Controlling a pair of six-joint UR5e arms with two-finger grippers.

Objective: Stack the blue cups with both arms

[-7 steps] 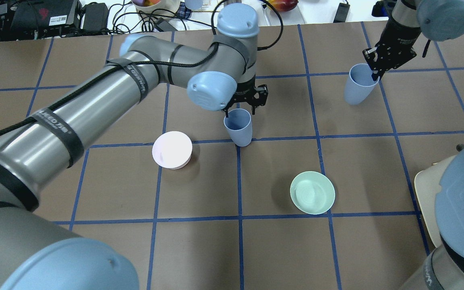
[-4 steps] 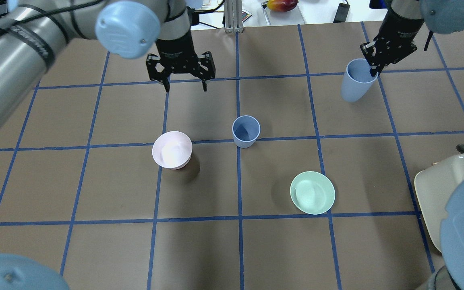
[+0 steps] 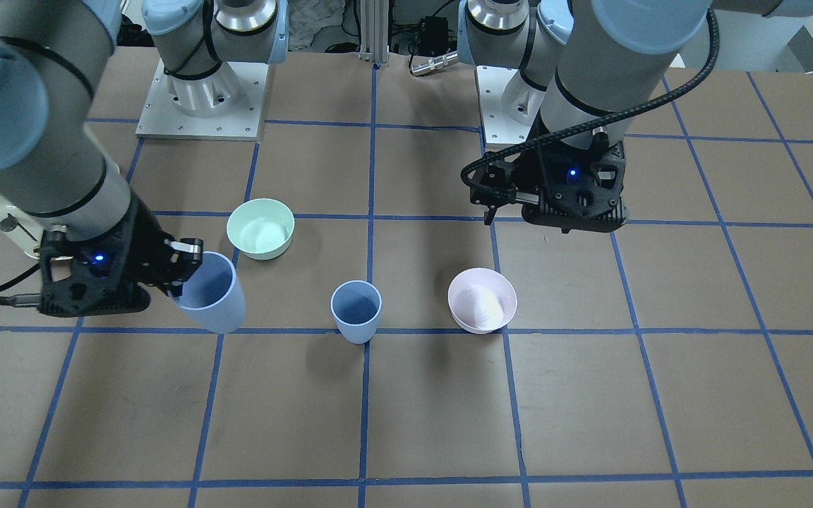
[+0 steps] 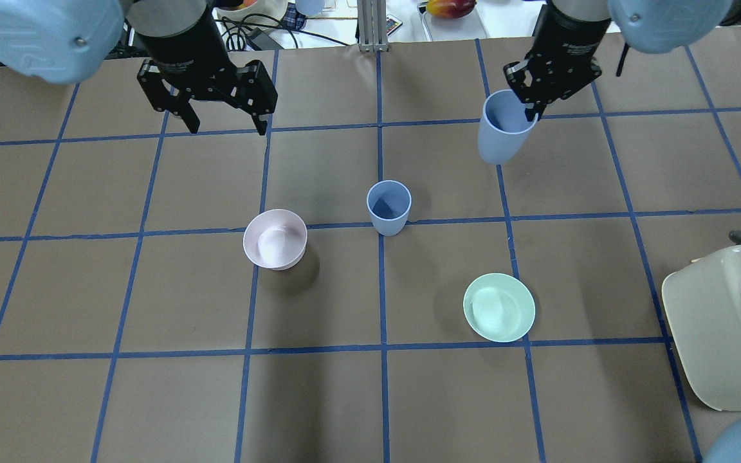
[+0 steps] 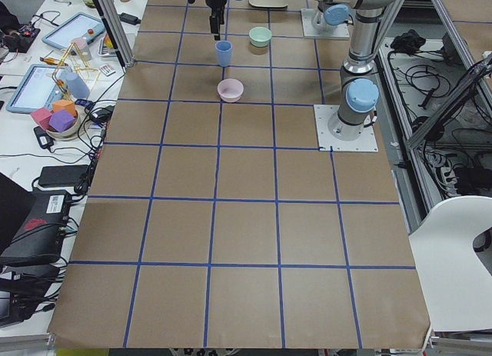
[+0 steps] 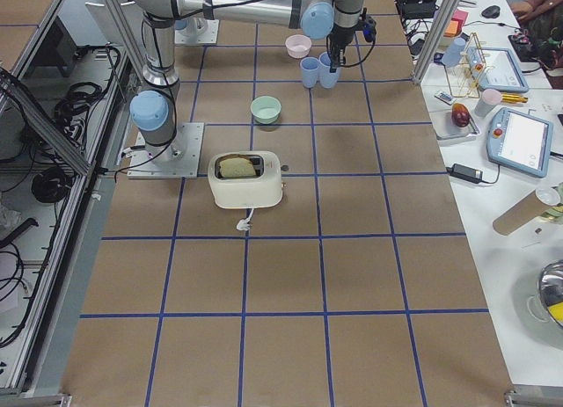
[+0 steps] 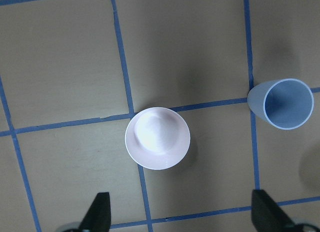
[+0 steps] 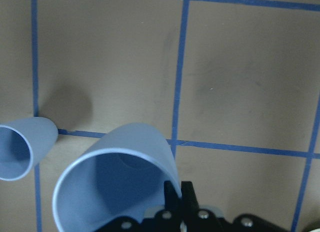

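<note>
Left hand (image 4: pixel 228 127) withdrawn; held cup (image 4: pixel 501 135) shifted toward centre.

The table (image 4: pixel 184 296) is coloured brown and crossed by a dark blue grid. The standing cup (image 4: pixel 388 207) and the held cup (image 4: pixel 502 128) are pale blue, darker inside. Near the standing cup, a pale pink bowl (image 4: pixel 274 239) and a mint-green bowl (image 4: pixel 498 307) are seen

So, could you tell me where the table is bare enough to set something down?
Bare: the squares left of the pink bowl, and the stretch between the green bowl and the toaster. Crowded: the middle, around the standing blue cup and both bowls, and under the held blue cup.
</note>
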